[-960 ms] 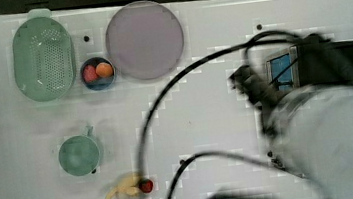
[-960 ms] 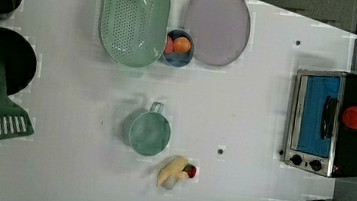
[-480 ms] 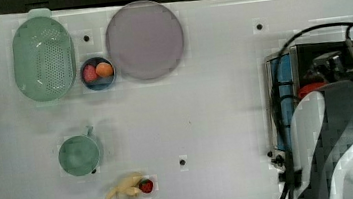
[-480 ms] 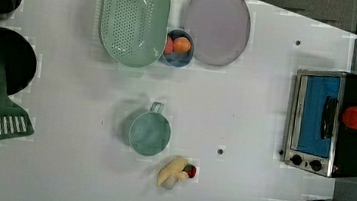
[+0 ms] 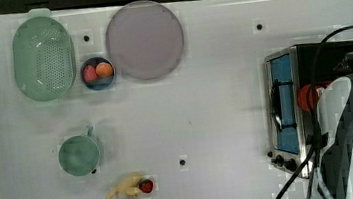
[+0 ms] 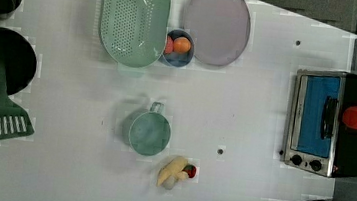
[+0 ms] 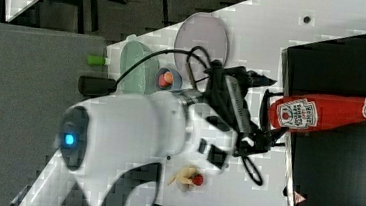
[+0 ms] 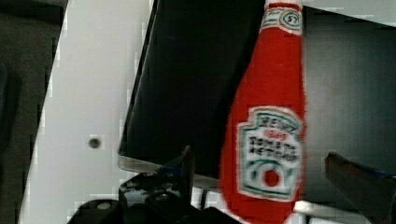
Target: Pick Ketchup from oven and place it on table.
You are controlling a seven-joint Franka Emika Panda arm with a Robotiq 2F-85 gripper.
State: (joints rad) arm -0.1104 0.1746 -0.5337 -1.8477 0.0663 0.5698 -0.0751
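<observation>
In the top view, the Ketchup (image 5: 307,97) lies on the oven (image 5: 286,107), partly under the arm. The left view shows it lying on the oven's black top above the table (image 6: 245,117). In the wrist view, the gripper (image 8: 261,172) straddles the bottle's base with fingers (image 8: 186,163) spread wide, gripping nothing.

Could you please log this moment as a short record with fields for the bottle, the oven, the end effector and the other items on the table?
Ketchup: lying on the oven's black top
oven: door shut, at the left view's right
end effector: open, fingers either side of the bottle's base, not gripping
table: holds a lilac plate, green colander, green mug, fruit bowl
</observation>
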